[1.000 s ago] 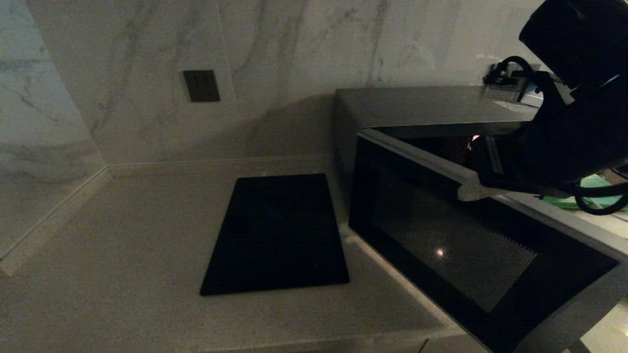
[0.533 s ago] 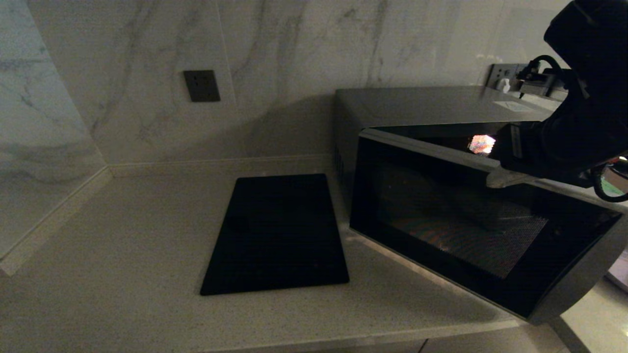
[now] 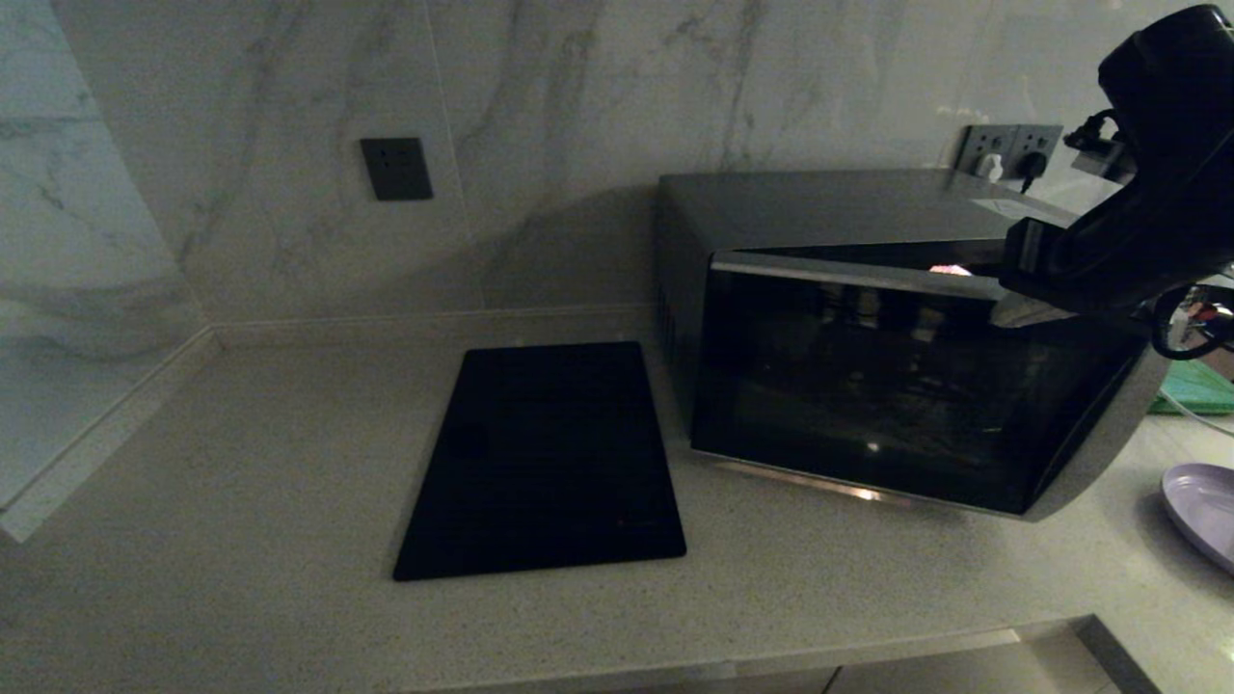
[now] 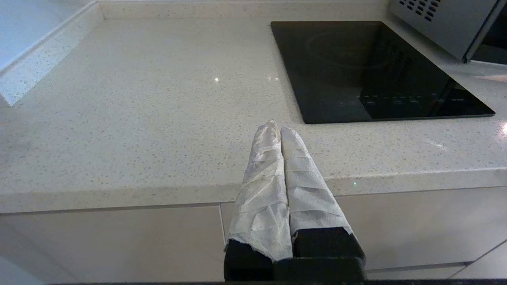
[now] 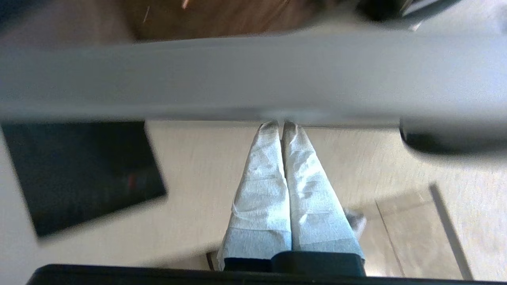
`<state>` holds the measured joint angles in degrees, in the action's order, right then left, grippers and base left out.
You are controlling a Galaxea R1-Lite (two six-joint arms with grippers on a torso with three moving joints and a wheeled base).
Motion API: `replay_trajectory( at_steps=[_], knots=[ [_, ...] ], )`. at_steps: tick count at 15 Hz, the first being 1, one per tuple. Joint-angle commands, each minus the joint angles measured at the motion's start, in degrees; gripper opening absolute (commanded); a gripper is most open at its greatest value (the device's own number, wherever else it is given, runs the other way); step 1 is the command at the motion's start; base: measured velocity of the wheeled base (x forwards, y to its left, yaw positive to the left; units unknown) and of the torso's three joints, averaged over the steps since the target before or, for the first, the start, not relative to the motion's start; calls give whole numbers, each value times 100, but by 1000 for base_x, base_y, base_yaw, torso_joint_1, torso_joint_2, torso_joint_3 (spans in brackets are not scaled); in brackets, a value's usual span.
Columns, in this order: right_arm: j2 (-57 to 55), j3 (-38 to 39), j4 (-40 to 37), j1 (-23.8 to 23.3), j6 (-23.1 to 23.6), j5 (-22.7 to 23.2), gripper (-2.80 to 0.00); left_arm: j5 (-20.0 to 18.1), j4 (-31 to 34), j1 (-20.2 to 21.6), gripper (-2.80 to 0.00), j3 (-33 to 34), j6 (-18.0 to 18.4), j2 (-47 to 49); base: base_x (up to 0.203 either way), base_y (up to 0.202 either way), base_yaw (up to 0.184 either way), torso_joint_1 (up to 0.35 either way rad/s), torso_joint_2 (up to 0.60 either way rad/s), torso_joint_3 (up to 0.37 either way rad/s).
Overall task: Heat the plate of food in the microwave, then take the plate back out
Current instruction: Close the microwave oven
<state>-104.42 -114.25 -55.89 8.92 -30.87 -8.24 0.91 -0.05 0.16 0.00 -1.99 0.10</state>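
Right tool [image 5: 280, 126] pressed together, tips at microwave [image 3: 868, 386] door's top edge

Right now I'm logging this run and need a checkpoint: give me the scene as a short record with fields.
microwave: on the counter, door almost shut, a narrow gap left at its top edge
right gripper: fingers closed, tips against the door's top edge
left gripper: fingers closed, empty, at the counter's front edge, away from the work
plate: on the counter, right of the microwave, outside it; food not visible
black slab: flat on the counter, left of the microwave
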Motion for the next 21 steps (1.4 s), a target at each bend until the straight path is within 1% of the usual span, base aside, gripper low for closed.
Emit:
replay_trajectory(
  at_steps=[1,3,11,14,19,21],
  knots=[
    [-302,-1,184,-262,-16,-2,-280,5,-4,2,-280,0,-3,-1,0,0,0,0,0,0],
    [-453,-1,442,-414,-15,-2,-280,6,-4,2,-280,0,-3,-1,0,0,0,0,0,0],
    [-830,-1,2087,-836,-39,65,-280,6,-4,2,-280,0,-3,-1,0,0,0,0,0,0],
    [-931,-1,2333,-856,-69,108,-280,-3,-4,2,-280,0,-3,-1,0,0,0,0,0,0],
    [-869,87,2336,-848,-138,166,-280,-3,-4,2,-280,0,-3,-1,0,0,0,0,0,0],
    [-567,374,2315,-834,-137,430,-280,6,-4,2,-280,0,-3,-1,0,0,0,0,0,0]
  ],
)
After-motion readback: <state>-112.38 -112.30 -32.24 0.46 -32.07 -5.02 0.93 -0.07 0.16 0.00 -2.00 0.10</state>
